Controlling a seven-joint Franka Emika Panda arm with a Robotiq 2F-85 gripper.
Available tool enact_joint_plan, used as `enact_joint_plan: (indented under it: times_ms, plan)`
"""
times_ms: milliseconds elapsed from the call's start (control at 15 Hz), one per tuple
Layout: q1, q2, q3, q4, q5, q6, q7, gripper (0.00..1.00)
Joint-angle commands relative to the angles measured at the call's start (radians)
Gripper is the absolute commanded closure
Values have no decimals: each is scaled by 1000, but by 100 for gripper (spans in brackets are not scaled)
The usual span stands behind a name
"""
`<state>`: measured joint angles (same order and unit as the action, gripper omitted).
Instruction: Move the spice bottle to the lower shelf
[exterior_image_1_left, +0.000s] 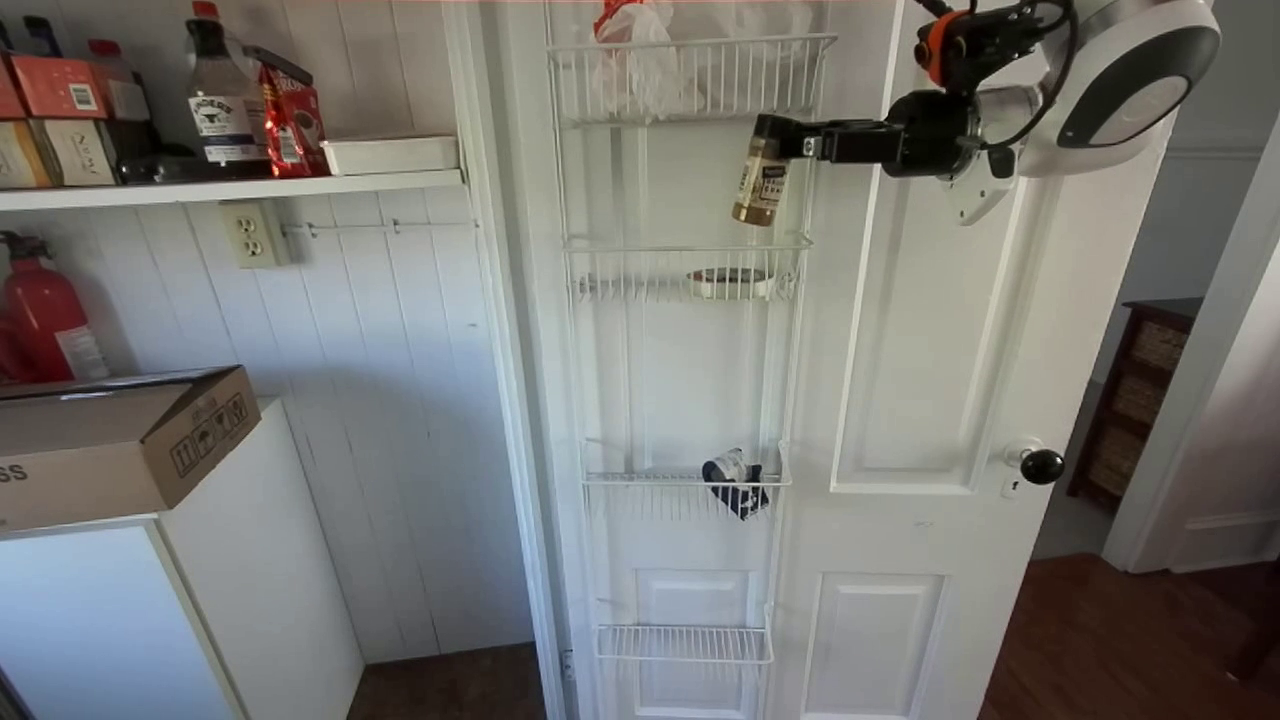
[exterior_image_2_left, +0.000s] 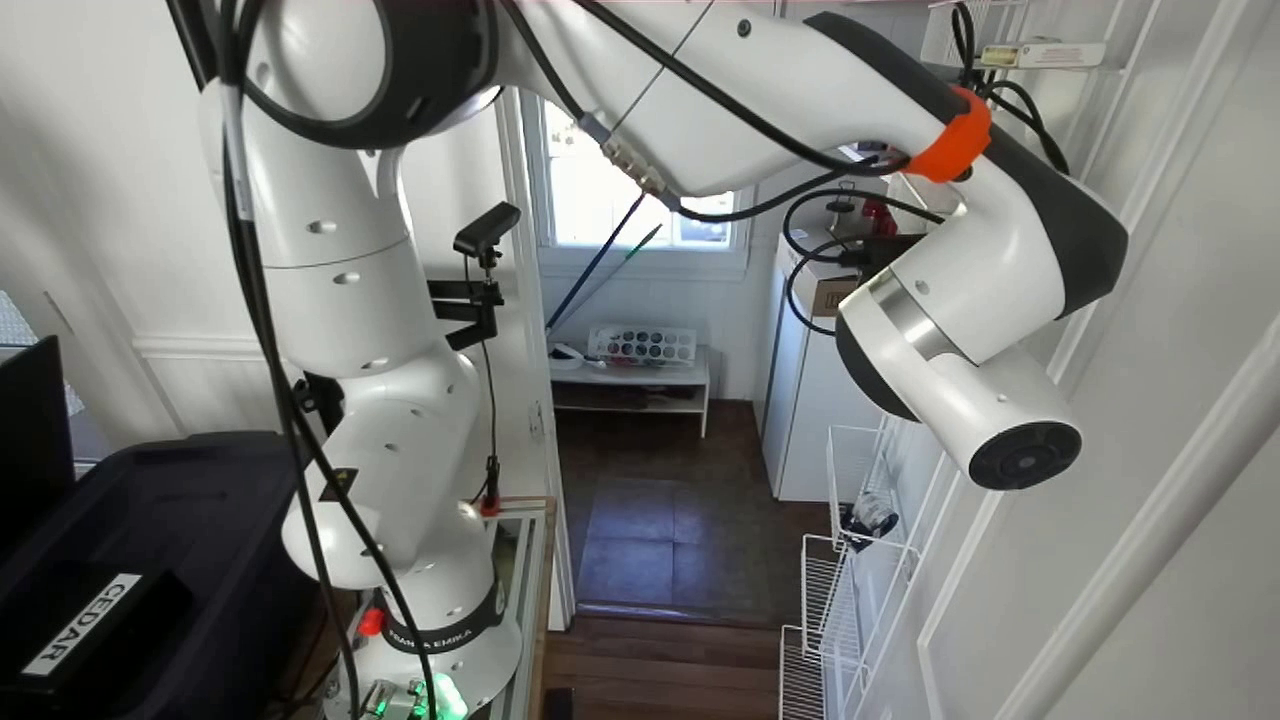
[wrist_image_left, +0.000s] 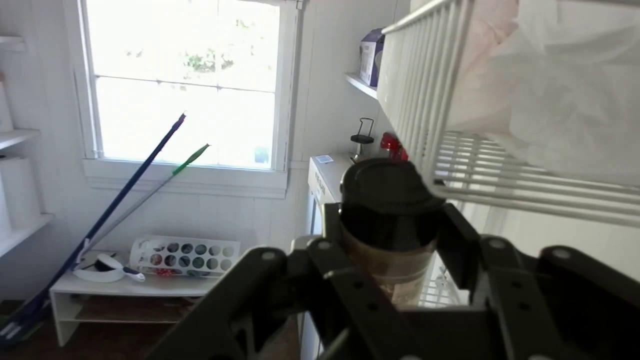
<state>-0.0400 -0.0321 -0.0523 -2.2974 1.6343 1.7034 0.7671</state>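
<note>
The spice bottle (exterior_image_1_left: 760, 187) has a black cap and a brownish-amber body with a label. It hangs slightly tilted above the second tier, below the top basket. My gripper (exterior_image_1_left: 787, 137) is shut on its cap end from the side. In the wrist view the gripper (wrist_image_left: 390, 227) has a finger on each side of the bottle (wrist_image_left: 387, 262), cap up, close to the top basket's lower corner. The lower shelf (exterior_image_1_left: 640, 481), the third white wire tier, is well below in an exterior view. The arm hides gripper and bottle in an exterior view.
The top basket (exterior_image_1_left: 690, 118) holds plastic bags; it also shows in the wrist view (wrist_image_left: 415, 90). The second tier (exterior_image_1_left: 640, 248) holds a round tin (exterior_image_1_left: 730, 284). A crumpled black-and-white object (exterior_image_1_left: 737, 484) lies at the right of the lower shelf. Another tier (exterior_image_1_left: 685, 645) is beneath.
</note>
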Motion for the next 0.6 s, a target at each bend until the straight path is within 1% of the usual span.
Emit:
enact_joint_plan:
  times_ms: [0,133,400,533]
  plan:
    - [-12,-15,-5,19,-136,-30,86,75]
    - [-13,-18,-5,27,-234,-23,118,75]
    - [-27,-15,-15,54,-410,-63,159,75]
    - [-36,-7,-25,65,-506,-56,153,75]
